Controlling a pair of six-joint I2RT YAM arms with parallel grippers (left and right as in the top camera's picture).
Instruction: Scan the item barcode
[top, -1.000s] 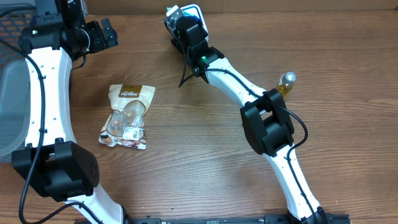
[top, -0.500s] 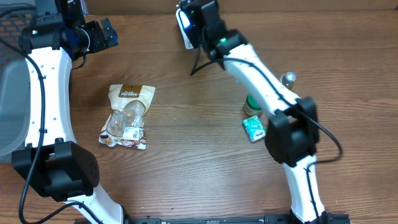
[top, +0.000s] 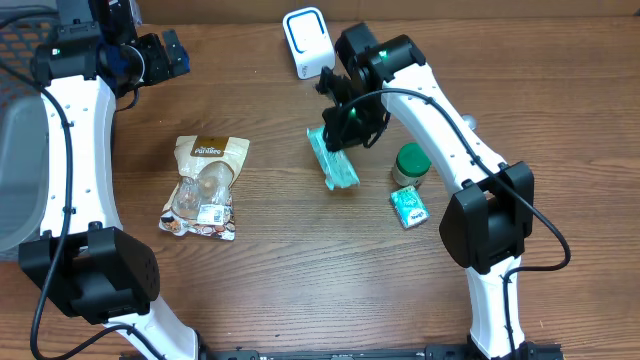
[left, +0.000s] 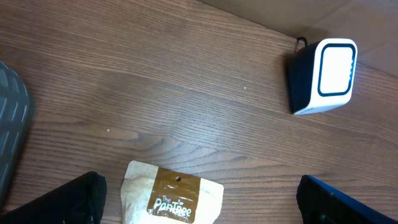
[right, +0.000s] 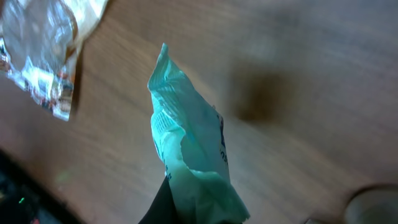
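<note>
The right hand (top: 345, 127), clenched on one end of the teal packet (top: 334, 163) over mid-tabletop (top: 300, 270), has the scanner (top: 307, 42) just beyond it, the packet's length pointing away; the open left hand (top: 168, 55) sits farther off.

Two teal packets (top: 332, 160) (top: 408, 207), one snack pouch (top: 203, 187), one green-lidded jar (top: 411, 162), one barcode scanner (top: 307, 40) and two arms (top: 75, 120) (top: 440, 110) were counted.

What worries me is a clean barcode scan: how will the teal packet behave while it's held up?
Probably floppy: the teal packet crumples where the right gripper pinches its end. Likely light, since that one pinch seems to carry it. Its smooth film may slip.
</note>
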